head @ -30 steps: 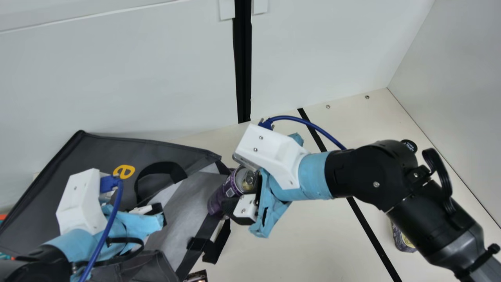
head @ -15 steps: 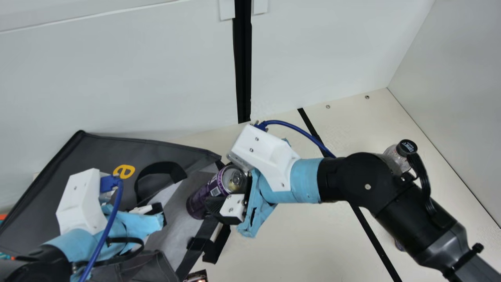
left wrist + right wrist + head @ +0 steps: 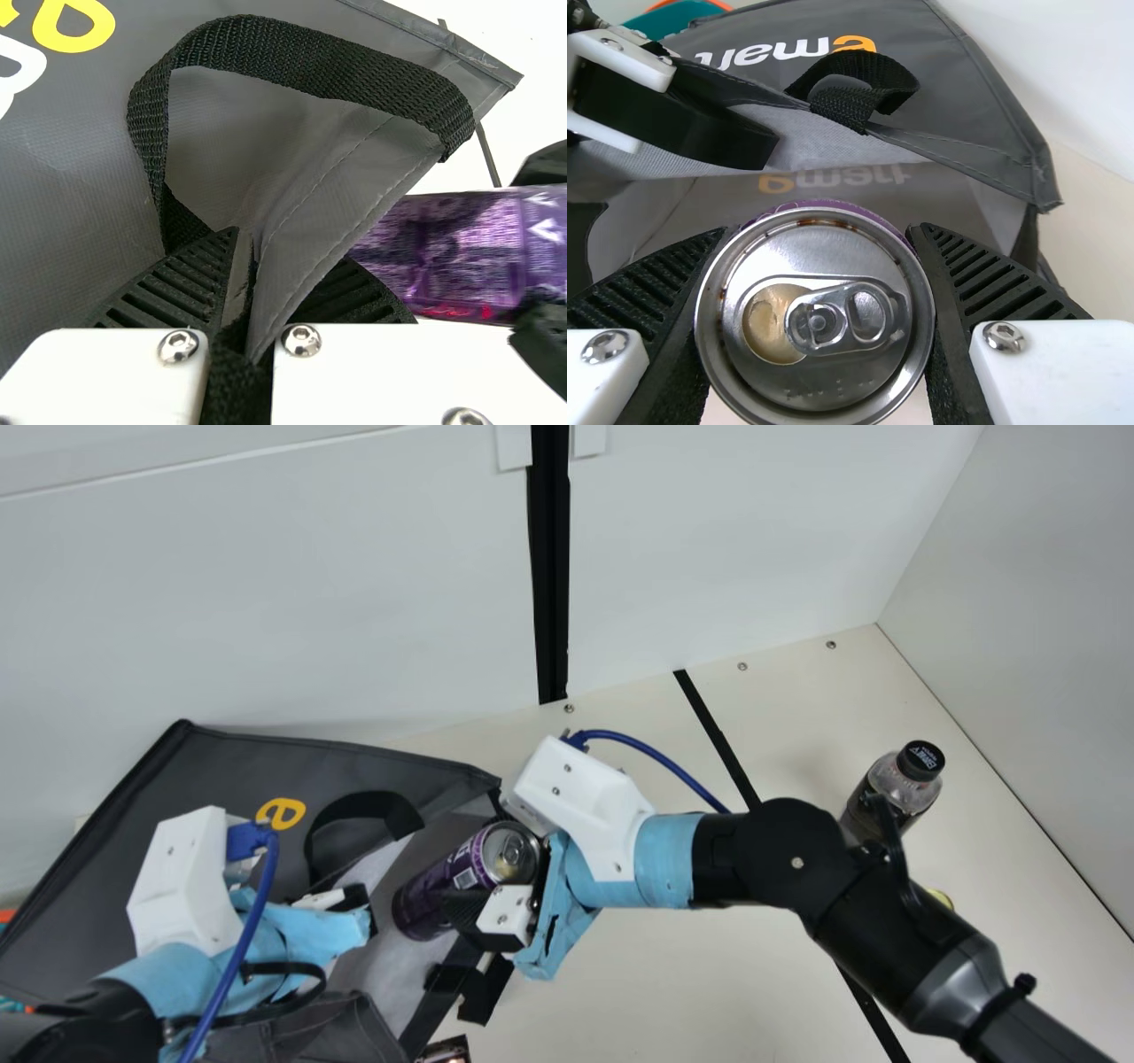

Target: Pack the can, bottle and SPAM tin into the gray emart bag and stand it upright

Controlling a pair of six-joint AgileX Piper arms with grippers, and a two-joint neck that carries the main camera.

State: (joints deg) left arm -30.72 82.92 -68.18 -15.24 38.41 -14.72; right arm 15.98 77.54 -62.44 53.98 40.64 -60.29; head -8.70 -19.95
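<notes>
Progress, near to far: early stage, nothing seen fully packed. Dark item (image 3: 446,1051) cut off at the near edge, can't tell what it is. Gray emart bag (image 3: 221,766) lying over, mouth toward the right arm. Purple can (image 3: 438,890) at the mouth, base end over the lining, likely mid-insertion. Yellow bit (image 3: 942,900) behind the right arm, maybe the SPAM tin. Bottle (image 3: 893,784) upright on table (image 3: 656,974), farther off. Left to do: can in, bottle, SPAM tin, then stand bag up.

Poses: left hand (image 3: 261,279) low at the bag mouth, pinched on its edge near the handle. Right hand (image 3: 820,266) reaches across from the right, tilted, gripping can near its top end.
</notes>
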